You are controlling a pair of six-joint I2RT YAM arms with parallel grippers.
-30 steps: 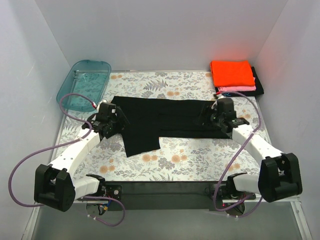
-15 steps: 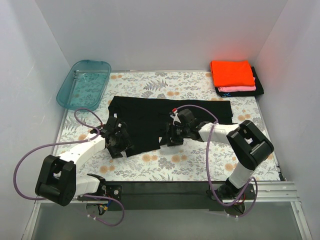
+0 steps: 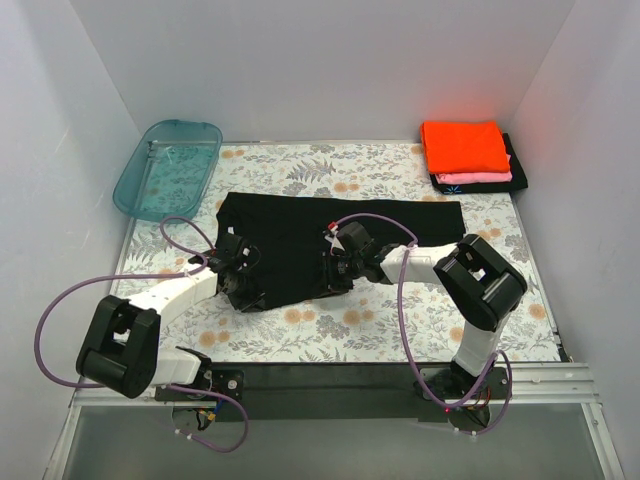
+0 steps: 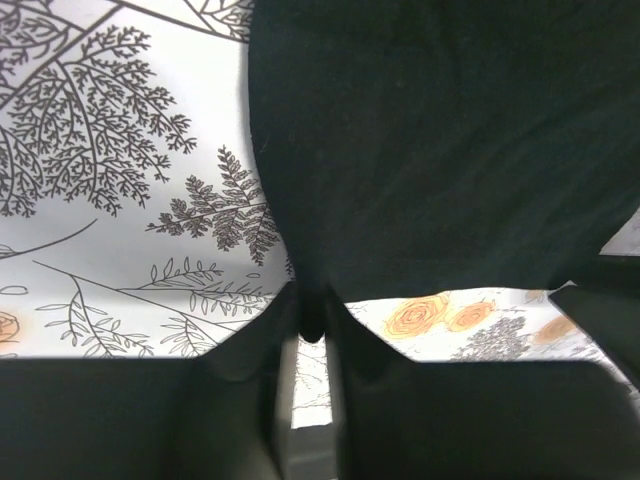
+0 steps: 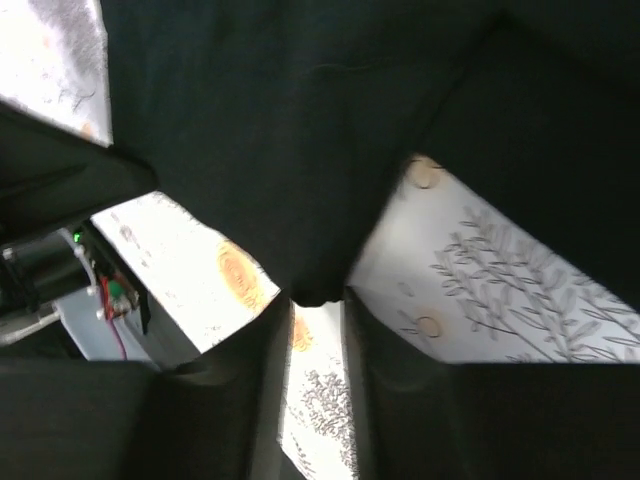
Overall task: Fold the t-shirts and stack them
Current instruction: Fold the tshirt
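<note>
A large black t-shirt [image 3: 300, 240] lies spread across the middle of the floral table, with one flap hanging toward the near edge. My left gripper [image 3: 245, 290] is at that flap's near left corner. In the left wrist view the left gripper [image 4: 312, 315] is shut on a tip of the black t-shirt [image 4: 430, 150]. My right gripper [image 3: 332, 277] is at the flap's near right corner. There the right gripper [image 5: 318, 300] pinches a tip of the black t-shirt [image 5: 300, 130]. At the back right lies a folded stack: an orange t-shirt [image 3: 462, 146], a pink one [image 3: 482, 178], and a black one [image 3: 516, 160].
A teal see-through tub [image 3: 168, 168] sits at the back left corner. White walls close in the table [image 3: 400, 320] on three sides. Purple cables loop from both arms over the near part of the table.
The right arm swung from the shirt's right end to the flap's near right corner. The left gripper moved nearer, to the left corner. Both sets of jaws narrowed onto the cloth.
</note>
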